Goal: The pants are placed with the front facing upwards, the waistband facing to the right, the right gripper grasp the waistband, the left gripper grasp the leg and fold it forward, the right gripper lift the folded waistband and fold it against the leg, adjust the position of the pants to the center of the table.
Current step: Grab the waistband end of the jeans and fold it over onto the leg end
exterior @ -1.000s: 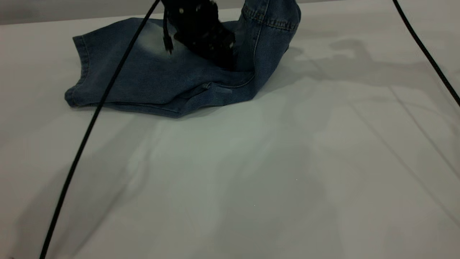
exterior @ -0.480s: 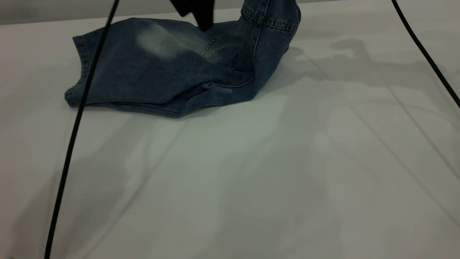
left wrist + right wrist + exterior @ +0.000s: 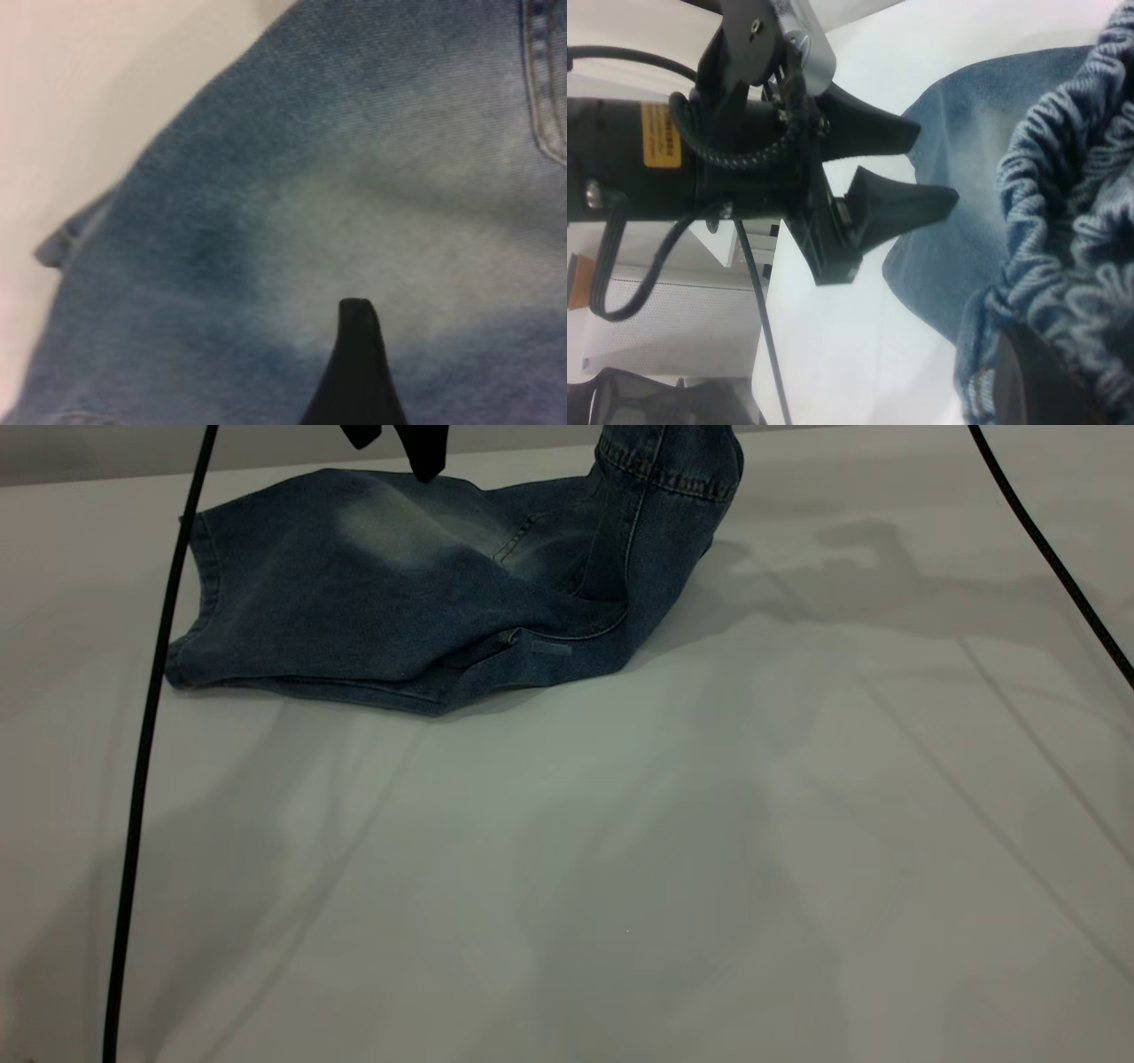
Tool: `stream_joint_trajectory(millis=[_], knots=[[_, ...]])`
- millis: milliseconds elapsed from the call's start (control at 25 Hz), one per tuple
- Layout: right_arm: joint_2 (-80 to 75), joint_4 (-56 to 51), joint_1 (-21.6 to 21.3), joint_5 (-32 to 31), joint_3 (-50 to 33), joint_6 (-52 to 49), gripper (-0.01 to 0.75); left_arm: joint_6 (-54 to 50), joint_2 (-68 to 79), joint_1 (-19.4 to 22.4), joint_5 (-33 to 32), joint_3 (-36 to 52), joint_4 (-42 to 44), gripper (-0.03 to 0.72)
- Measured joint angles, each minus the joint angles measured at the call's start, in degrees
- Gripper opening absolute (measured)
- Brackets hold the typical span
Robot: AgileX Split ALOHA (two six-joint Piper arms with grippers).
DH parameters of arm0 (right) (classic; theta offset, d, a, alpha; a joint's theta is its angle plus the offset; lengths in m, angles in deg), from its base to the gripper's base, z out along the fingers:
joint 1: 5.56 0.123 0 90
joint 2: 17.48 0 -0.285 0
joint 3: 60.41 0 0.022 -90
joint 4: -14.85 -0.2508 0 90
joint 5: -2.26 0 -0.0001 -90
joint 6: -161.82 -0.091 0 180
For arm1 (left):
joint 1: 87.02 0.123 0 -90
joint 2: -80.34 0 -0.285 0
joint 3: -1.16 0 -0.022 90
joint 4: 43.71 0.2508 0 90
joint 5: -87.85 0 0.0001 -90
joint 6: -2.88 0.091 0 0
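The blue denim pants (image 3: 390, 620) lie folded lengthwise at the far left of the white table (image 3: 620, 868). Their pale patch (image 3: 390, 527) faces up. The right end of the pants is pulled up off the table and leaves the exterior view at the top (image 3: 669, 460). My right gripper (image 3: 1045, 359) is shut on the ruched waistband (image 3: 1072, 212), with one dark finger (image 3: 1032, 394) showing against the cloth. My left gripper (image 3: 394, 452) hovers just above the leg, open and holding nothing. The right wrist view shows the left gripper (image 3: 932, 166) with its fingers apart.
A black cable (image 3: 142, 735) hangs down across the left side of the table and over the pants' hem. Another cable (image 3: 1054, 558) crosses the far right corner. The table's back edge (image 3: 89, 474) runs just behind the pants.
My left gripper has lifted off the pants and moved left and up, uncovering the pale patch. Its cable swung left with it. The raised waistband end has stayed put.
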Motion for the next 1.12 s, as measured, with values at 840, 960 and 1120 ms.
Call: stream_joint_trajectory(millis=[840,960,1120], knots=[[0.00,-0.94,-0.20,-1.84,0.00,0.00,0.048,0.09,3.78,0.93,2.55,8.31,0.37,0.517],[0.00,-1.73,-0.20,-2.71,0.00,0.00,0.048,0.16,4.05,1.13,2.89,8.31,0.18,0.517],[0.00,-4.30,0.05,-5.49,0.05,0.00,0.048,0.16,3.99,1.37,2.95,8.31,0.23,0.517]])
